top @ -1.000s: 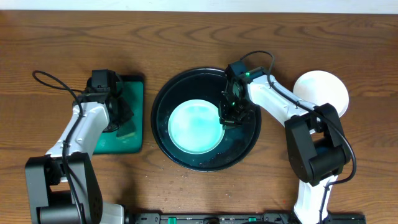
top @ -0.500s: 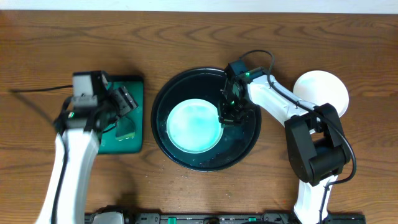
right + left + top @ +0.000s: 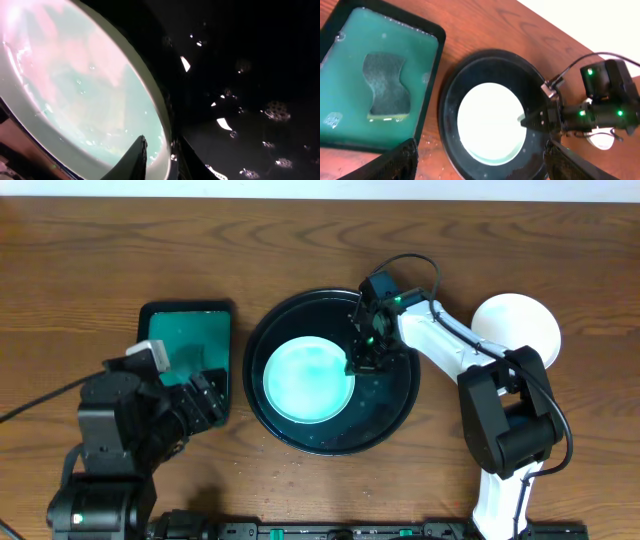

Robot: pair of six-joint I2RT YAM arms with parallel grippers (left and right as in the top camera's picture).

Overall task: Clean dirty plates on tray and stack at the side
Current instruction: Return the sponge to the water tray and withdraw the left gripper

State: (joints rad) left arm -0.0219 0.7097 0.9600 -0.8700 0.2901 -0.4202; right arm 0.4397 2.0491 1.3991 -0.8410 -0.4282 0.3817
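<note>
One pale mint plate (image 3: 305,380) with faint green smears lies in the round black tray (image 3: 385,415). My right gripper (image 3: 362,360) is slightly open at the plate's right rim. In the right wrist view one finger lies on the plate's wet face (image 3: 75,85), the other outside the rim, with the gripper (image 3: 167,160) against the tray floor (image 3: 240,75). A clean white plate (image 3: 516,328) sits on the table to the right of the tray. My left gripper (image 3: 205,402) is open and empty, raised near the front left. From there it sees the plate (image 3: 487,120) and the tray (image 3: 449,110).
A green rectangular tray (image 3: 190,330) with a black rim stands left of the black tray. It holds green liquid (image 3: 350,75) and a dark sponge (image 3: 387,85). Water drops spot the black tray and the wood near it.
My left arm has lifted off the sponge in the green tray and pulled back toward the front. My right gripper stays on the plate's rim, and the plate has shifted slightly left.
</note>
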